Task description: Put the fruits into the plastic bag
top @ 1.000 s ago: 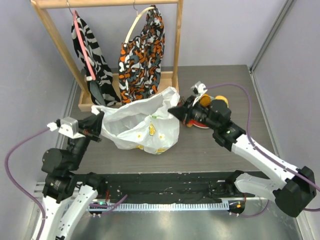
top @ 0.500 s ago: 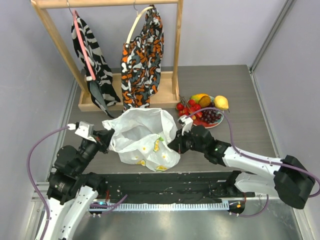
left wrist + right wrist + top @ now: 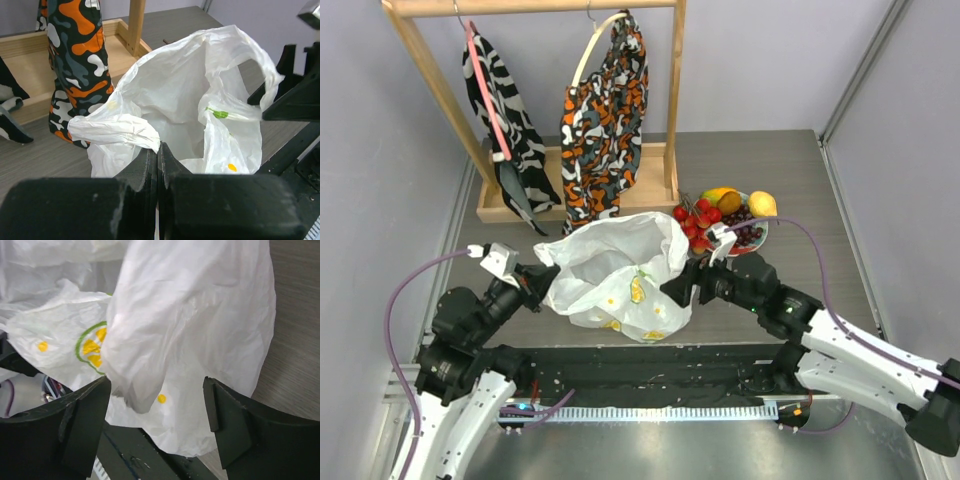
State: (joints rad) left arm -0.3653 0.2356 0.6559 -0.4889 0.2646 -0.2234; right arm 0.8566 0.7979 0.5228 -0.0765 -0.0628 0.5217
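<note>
The white plastic bag (image 3: 620,275) with citrus prints stands crumpled on the table, mouth facing up. My left gripper (image 3: 540,284) is shut on the bag's left handle (image 3: 112,130), its fingertips (image 3: 158,148) pressed together on the plastic. My right gripper (image 3: 674,292) is open beside the bag's right side. A fold of the bag (image 3: 200,305) hangs just beyond my right gripper (image 3: 157,405), which holds nothing. The fruits lie on a plate at the right: red berries (image 3: 695,222), a grape bunch (image 3: 747,233), a lemon (image 3: 762,204) and a mango (image 3: 720,197).
A wooden rack (image 3: 430,90) at the back left carries a zebra-striped cloth (image 3: 505,110) and an orange-black cloth (image 3: 605,110). A black mat (image 3: 650,375) runs along the near edge. The plate (image 3: 760,244) sits just behind my right arm.
Both arms lowered the bag. My right gripper then opened and let go of the bag's right side.
</note>
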